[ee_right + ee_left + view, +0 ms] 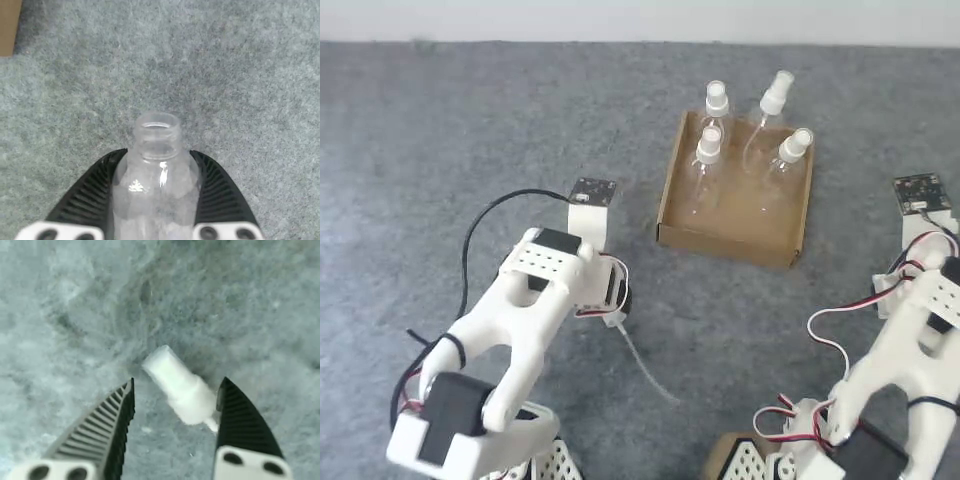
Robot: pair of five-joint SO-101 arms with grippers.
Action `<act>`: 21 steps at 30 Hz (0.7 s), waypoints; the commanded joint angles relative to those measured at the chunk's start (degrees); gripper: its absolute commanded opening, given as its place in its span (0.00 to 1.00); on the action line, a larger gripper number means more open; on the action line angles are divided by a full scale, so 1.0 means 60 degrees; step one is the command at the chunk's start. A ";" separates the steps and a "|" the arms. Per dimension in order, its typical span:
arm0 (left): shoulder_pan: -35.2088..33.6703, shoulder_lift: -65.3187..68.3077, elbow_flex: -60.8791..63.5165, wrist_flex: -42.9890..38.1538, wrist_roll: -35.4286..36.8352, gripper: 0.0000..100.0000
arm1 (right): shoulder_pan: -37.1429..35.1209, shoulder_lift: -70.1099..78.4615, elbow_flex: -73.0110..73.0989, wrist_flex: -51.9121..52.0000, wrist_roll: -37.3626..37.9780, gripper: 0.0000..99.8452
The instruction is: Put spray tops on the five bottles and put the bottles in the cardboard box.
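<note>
The box (725, 243) sits on the surface (440, 130) toward the far side, right of centre, with four bottles (705, 170) standing in it. Nearer and to its left, a spray top (182, 390) lies on the surface between the left hand's (177, 384) spread fingers. The right hand (159, 152) clasps a fifth bottle (157, 175).

Four capped bottles (708, 160) stand in cardboard box (725, 243), two rows of two; carpet (740, 310) before box open.

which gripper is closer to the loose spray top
Left: the left gripper straddles the spray top. The right gripper is well apart, holding the uncapped bottle.
</note>
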 commanded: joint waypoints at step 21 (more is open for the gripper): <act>0.0601 0.1245 -0.0535 -0.0850 -0.0923 0.16 | 0.0095 -0.0564 -0.0059 0.0095 0.0117 0.05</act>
